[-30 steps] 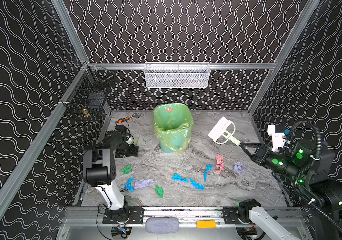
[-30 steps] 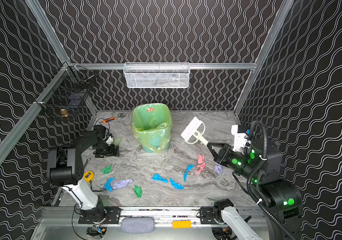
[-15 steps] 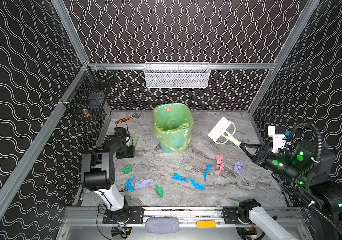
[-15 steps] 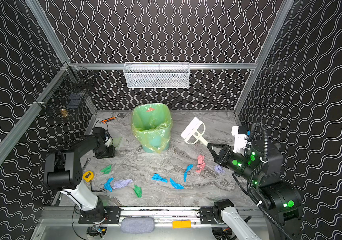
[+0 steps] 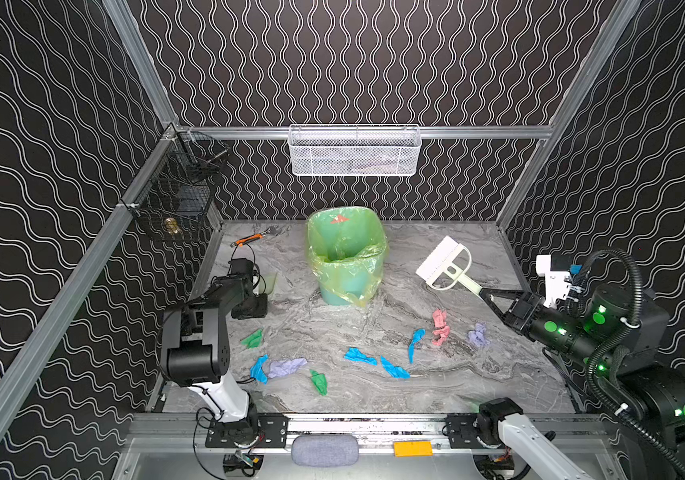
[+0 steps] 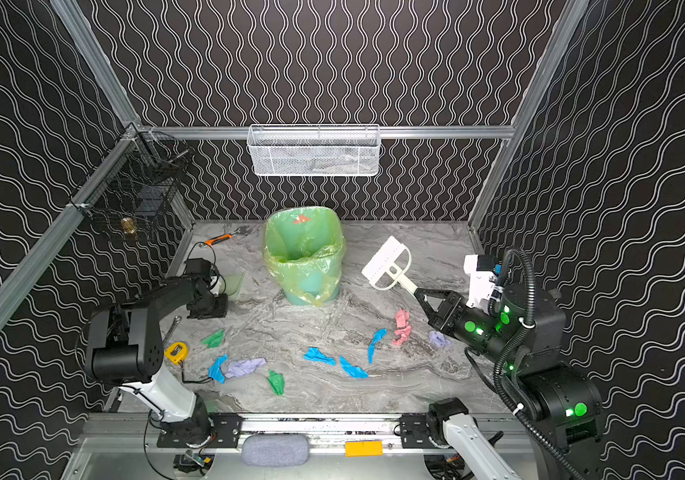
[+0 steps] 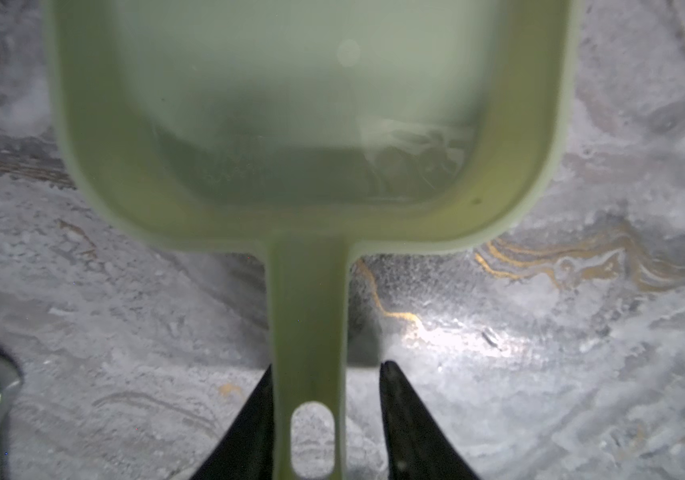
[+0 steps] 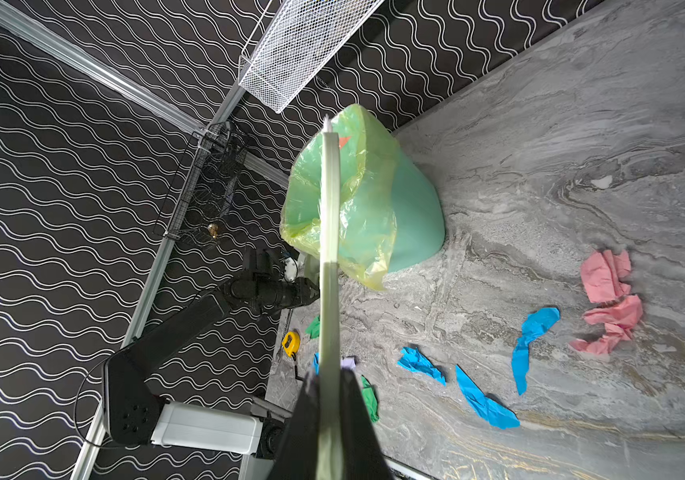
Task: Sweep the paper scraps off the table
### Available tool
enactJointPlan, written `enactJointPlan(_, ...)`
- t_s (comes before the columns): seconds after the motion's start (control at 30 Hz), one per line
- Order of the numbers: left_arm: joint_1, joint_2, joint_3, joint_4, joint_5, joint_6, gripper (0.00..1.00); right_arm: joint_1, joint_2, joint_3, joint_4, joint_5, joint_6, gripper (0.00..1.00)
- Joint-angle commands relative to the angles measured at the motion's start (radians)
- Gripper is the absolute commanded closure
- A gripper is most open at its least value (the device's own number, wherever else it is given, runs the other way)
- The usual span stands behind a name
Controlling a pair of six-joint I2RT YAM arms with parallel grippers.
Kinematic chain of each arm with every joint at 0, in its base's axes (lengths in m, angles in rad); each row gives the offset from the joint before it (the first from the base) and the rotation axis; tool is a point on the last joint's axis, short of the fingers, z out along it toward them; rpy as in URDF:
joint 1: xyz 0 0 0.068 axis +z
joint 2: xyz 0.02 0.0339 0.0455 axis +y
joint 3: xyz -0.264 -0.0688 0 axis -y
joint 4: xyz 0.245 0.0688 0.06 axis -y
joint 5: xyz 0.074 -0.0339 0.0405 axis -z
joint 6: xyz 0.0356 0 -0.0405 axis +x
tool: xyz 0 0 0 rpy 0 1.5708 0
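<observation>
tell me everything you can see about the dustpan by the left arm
The dustpan is pale green, see-through plastic: a shallow rounded tray with a raised rim and a straight handle ending in a slotted hole. It lies flat on the table. The left gripper straddles the handle, one finger touching it, the other apart.

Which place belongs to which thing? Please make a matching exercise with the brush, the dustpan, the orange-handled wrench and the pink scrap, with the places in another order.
Things:
1. brush
2. dustpan
3. orange-handled wrench
4. pink scrap

Places:
A. at the back of the table, left of the bin
B. handle between the jaws of the left gripper
C. handle clamped in the right gripper
D. on the table beside a blue scrap

Pairs: 1-C, 2-B, 3-A, 4-D
</observation>
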Motion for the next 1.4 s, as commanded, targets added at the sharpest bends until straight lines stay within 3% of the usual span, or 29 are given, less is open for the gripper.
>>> enactJointPlan(0.0, 0.0, -0.01, -0.016, 0.043, -0.019, -0.003, 0.62, 0.001, -0.005, -0.007, 0.043, -0.002, 0.021, 1.0)
enactJointPlan(0.57, 0.0, 0.024, -0.009, 0.118, -0.003, -0.002, 0.67, 0.0, -0.015, -0.026, 0.063, -0.004, 0.046, 1.0)
enactJointPlan(0.9, -0.001, 0.031, -0.012, 0.123, -0.009, -0.002, 0.8, 0.001, -0.017, -0.04, 0.075, -0.007, 0.054, 1.0)
enactJointPlan(1.37, 0.0, -0.061, -0.018, 0.085, -0.032, -0.012, 0.9, 0.0, -0.017, -0.037, 0.061, 0.0, 0.035, 1.0)
